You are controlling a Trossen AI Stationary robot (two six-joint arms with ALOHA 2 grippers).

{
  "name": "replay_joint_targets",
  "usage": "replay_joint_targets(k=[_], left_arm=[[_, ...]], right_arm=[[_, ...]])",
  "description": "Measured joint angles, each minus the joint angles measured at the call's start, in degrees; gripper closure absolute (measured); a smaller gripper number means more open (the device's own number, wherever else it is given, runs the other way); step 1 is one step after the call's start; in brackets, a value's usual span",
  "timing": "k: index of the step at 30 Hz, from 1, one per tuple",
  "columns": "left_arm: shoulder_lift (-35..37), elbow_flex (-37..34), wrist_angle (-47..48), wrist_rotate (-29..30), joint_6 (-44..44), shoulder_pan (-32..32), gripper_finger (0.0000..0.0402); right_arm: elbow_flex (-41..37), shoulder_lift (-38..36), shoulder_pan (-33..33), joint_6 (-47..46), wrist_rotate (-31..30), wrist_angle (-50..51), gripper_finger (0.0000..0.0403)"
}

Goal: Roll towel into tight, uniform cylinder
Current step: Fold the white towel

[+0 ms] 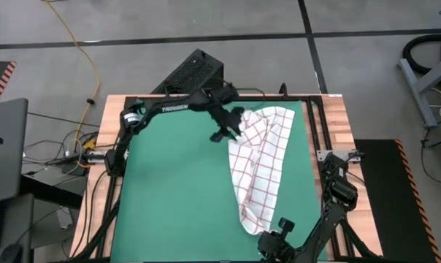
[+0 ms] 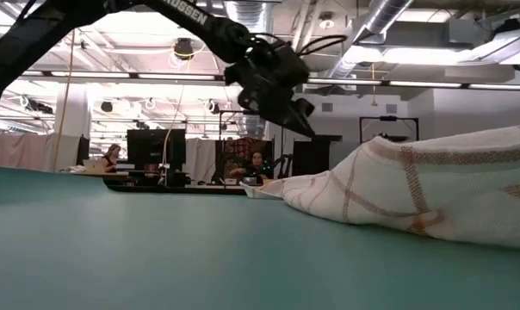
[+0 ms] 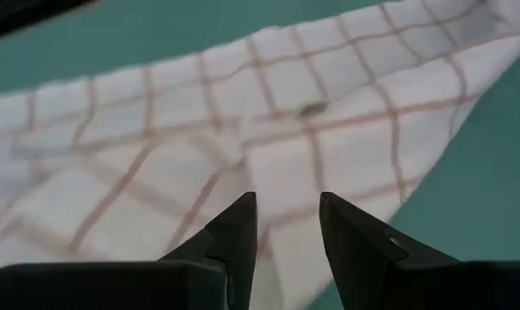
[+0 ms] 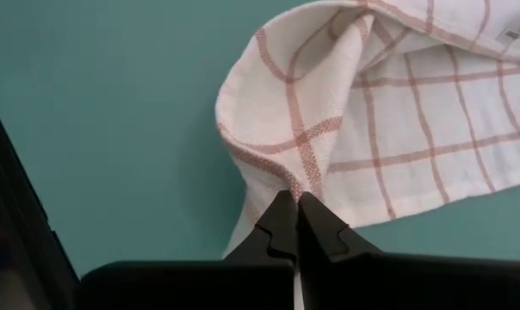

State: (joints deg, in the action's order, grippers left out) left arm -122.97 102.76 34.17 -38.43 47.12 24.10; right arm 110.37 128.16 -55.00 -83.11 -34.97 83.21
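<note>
The towel (image 1: 258, 164) lies loosely folded on the mat (image 1: 169, 190); the left gripper (image 1: 226, 131) hovers spread above its far end, and the right gripper (image 4: 296, 207) pinches its near edge.

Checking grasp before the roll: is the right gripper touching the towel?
Touching. The right wrist view shows the right gripper shut on a fold at the edge of the towel, cloth pinched between its fingertips.

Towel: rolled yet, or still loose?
Loose: the towel lies bunched and folded over itself on the green mat, not a cylinder.
</note>
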Motion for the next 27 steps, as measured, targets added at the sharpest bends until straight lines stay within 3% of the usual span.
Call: replay_joint_targets(k=[8,14,19,27], left_arm=[[-6.1,0.2,-2.2,5.7,-1.5,-1.9,0.0283],[-6.6,0.2,-1.9,4.2,-4.0,-1.6,0.0283],[-7.1,0.3,-2.7,7.9,-5.0,-1.6,0.0283],[-9.3,1.7,-3.7,8.0,-7.4,-2.4,0.0283]], right_arm=[[0.0,0.0,-0.5,0.0,0.6,0.3,0.0391],[0.0,0.0,-0.9,-0.5,0.6,0.7,0.0391],[0.0,0.0,-0.8,-0.5,0.6,0.5,0.0390],[0.0,0.1,-0.7,-0.5,0.6,-0.4,0.0390]])
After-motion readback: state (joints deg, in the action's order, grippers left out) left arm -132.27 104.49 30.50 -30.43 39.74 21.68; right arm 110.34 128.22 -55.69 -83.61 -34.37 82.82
